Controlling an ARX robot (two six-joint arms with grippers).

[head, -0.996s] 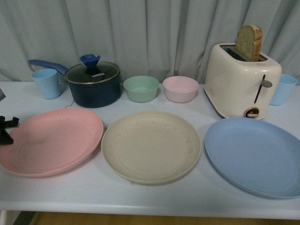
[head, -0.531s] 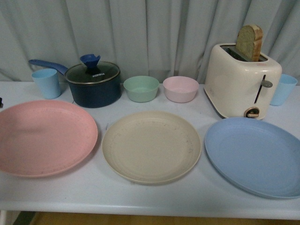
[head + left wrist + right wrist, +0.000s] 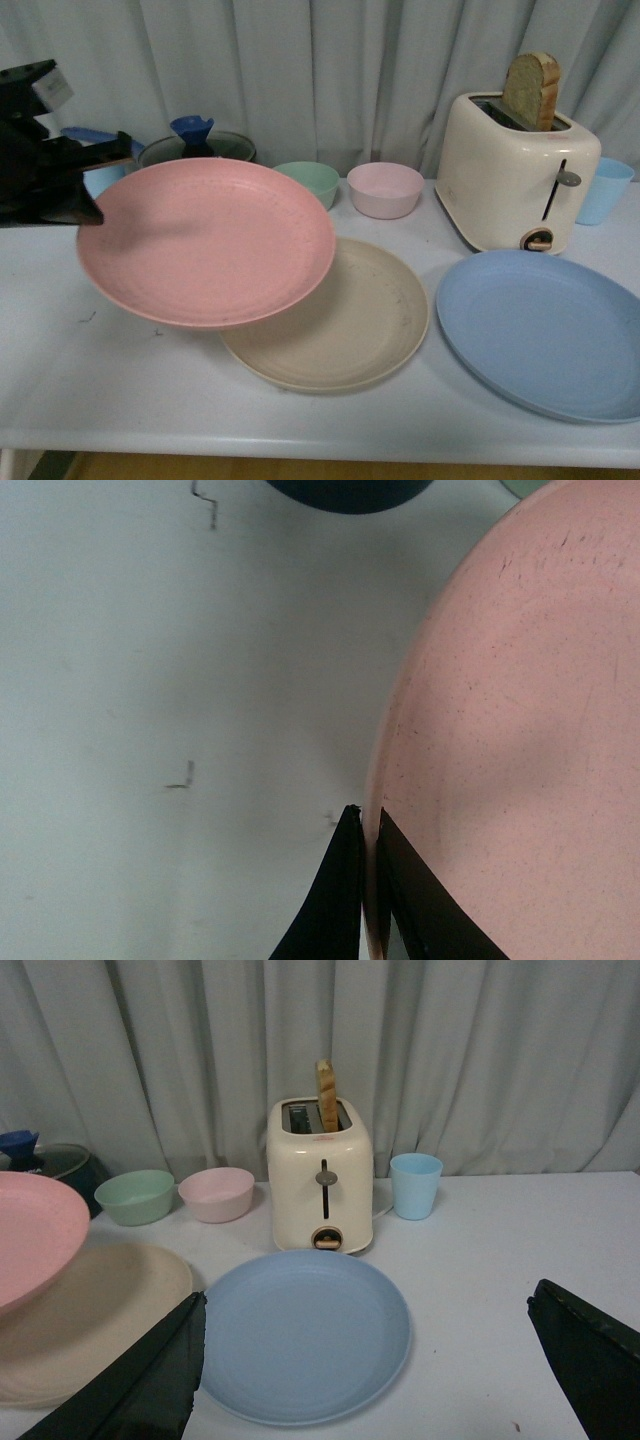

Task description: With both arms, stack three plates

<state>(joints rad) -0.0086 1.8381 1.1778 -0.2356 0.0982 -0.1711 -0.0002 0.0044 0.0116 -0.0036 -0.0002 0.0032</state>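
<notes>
My left gripper (image 3: 95, 190) is shut on the left rim of the pink plate (image 3: 205, 240) and holds it in the air, its right part over the left part of the beige plate (image 3: 340, 320). In the left wrist view the black fingers (image 3: 335, 900) pinch the pink plate's (image 3: 510, 730) rim. The light blue plate (image 3: 545, 330) lies flat on the table at the right. My right gripper (image 3: 365, 1340) is open and empty, its fingers (image 3: 130, 1380) spread wide well back from the blue plate (image 3: 300, 1330). The right arm is out of the front view.
At the back stand a dark pot with a lid (image 3: 195, 145), a green bowl (image 3: 315, 180), a pink bowl (image 3: 385, 188), a cream toaster (image 3: 515, 185) with bread and a blue cup (image 3: 603, 190). White table (image 3: 130, 400), grey curtain behind.
The pink plate has been lifted off the table at the left and carried right, now partly over the beige plate. The left arm has come into view.
</notes>
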